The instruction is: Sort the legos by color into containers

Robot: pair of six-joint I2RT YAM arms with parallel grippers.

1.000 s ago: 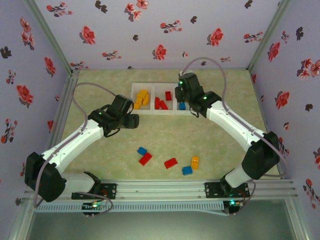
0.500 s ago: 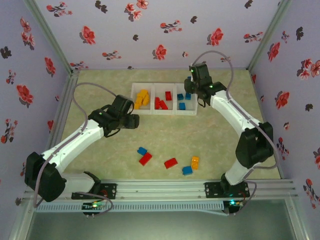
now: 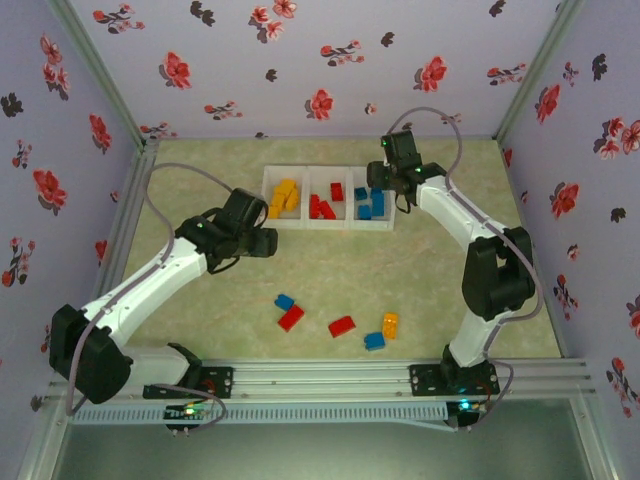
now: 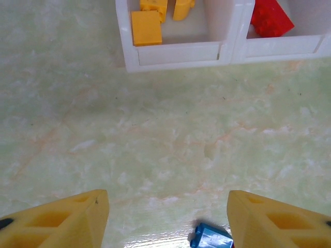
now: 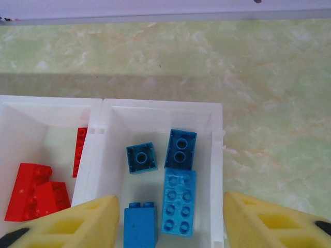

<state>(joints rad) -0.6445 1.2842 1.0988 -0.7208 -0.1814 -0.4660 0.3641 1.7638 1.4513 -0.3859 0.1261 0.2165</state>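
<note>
The right jaws stand apart with nothing between their yellow fingers (image 5: 62, 222), hanging over the right bin of the row of three joined white translucent plastic containers (image 3: 300, 223) at the far middle of the pale green marbled tabletop (image 3: 430, 290). That pose suits letting a brick fall among its own colour, for four blue studded bricks (image 5: 178, 201) lie in this bin. The left jaws are also wide and empty, hovering over bare tabletop just near of the left bin, where the orange-yellow bricks (image 4: 146, 27) lie; they look parked clear of the other arm's work. The red bricks (image 3: 322, 208) sit in the middle bin. Five loose legos (image 3: 341, 326) wait well apart from the bins on the near tabletop: two blue, two red, one orange-yellow, so the sorting is judged partly done. In the top view the right arm covers the right bin's far corner. One small blue brick (image 4: 209, 236) is cut off at the left wrist view's lower edge, and its stud count cannot be read.
</note>
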